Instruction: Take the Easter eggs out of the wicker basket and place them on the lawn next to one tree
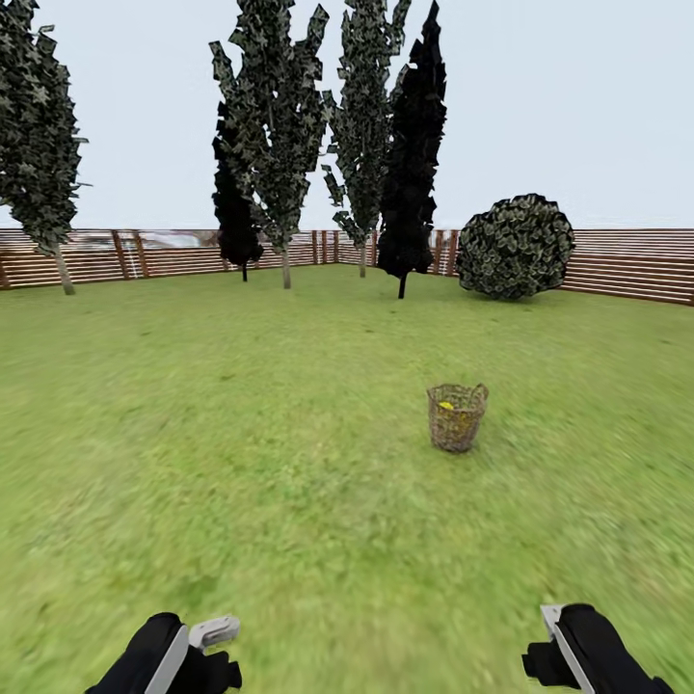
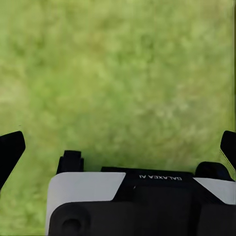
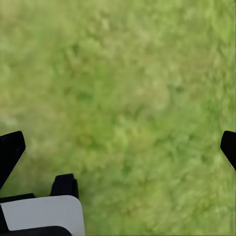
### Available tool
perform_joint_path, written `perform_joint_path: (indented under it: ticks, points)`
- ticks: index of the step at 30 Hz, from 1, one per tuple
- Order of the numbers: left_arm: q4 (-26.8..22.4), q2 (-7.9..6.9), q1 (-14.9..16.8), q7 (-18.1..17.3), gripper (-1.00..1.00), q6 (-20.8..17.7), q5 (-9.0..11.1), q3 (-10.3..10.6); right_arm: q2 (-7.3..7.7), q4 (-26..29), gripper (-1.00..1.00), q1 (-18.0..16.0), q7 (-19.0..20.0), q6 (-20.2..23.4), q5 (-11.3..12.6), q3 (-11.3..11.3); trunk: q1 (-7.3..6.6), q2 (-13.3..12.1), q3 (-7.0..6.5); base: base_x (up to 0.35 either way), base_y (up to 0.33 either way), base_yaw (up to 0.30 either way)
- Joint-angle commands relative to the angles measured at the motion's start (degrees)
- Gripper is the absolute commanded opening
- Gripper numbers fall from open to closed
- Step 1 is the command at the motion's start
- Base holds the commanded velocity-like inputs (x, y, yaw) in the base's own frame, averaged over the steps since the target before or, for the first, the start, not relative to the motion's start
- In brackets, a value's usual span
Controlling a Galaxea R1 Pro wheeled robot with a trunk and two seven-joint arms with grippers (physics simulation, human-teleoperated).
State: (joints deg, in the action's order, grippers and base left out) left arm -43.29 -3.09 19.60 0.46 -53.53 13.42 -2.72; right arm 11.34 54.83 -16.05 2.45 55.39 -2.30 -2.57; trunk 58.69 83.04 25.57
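Standing upright on the wide mottled green lawn (image 1: 241, 434), right of centre in the head view and well ahead of both arms: small brown open-weave wicker basket (image 1: 456, 417), bucket-shaped. Inside it, through the rim, a patch of yellow (image 1: 445, 406), likely one of the yellow Easter eggs; number of eggs impossible to tell. Beyond the basket, a round dark leafy bush (image 1: 516, 246) against the brown slatted wooden fence (image 1: 627, 262), and left of the bush a row of tall narrow dark cypress-like trees (image 1: 413, 145), one more at the far left edge. Pale grey sky above. At the bottom of the head view, black-and-white left claw (image 1: 207, 641) and black-and-white right claw (image 1: 551, 636), low over the grass, well apart from each other and from the basket. In the left wrist view, left claw (image 2: 118, 147) spread wide, black fingertips (image 2: 10, 150) at opposite edges, blurred grass between them, nothing held. In the right wrist view, right claw (image 3: 118, 147) likewise wide, dark fingertips (image 3: 11, 147) far apart over bare grass, nothing held.
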Motion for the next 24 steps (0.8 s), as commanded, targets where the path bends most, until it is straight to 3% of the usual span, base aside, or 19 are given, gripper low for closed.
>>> perform_joint_path:
  ticks: [1, 8, 24]
  points:
    - [0.0, 0.01, 0.0, 0.0, 1.00, -0.3, 0.2, -0.1, 0.00, 0.1, 1.00, 0.0, 0.3, 0.2, -0.2, -0.1, 0.04, 0.0, 0.06, 0.349, 0.000, -0.039]
    - [0.0, 0.09, 0.0, 0.0, 1.00, -0.3, 0.2, -0.1, 0.00, 0.8, 1.00, 0.0, 0.3, 0.3, -0.2, -0.1, 0.04, 0.0, -0.05, 0.348, 0.000, -0.154]
    - [0.0, 0.36, 0.0, 0.1, 1.00, -0.3, 0.2, 0.0, 0.47, 0.8, 1.00, 0.0, 0.3, 0.3, -0.2, -0.2, 0.04, 0.0, -0.06, 0.348, 0.000, -0.007]
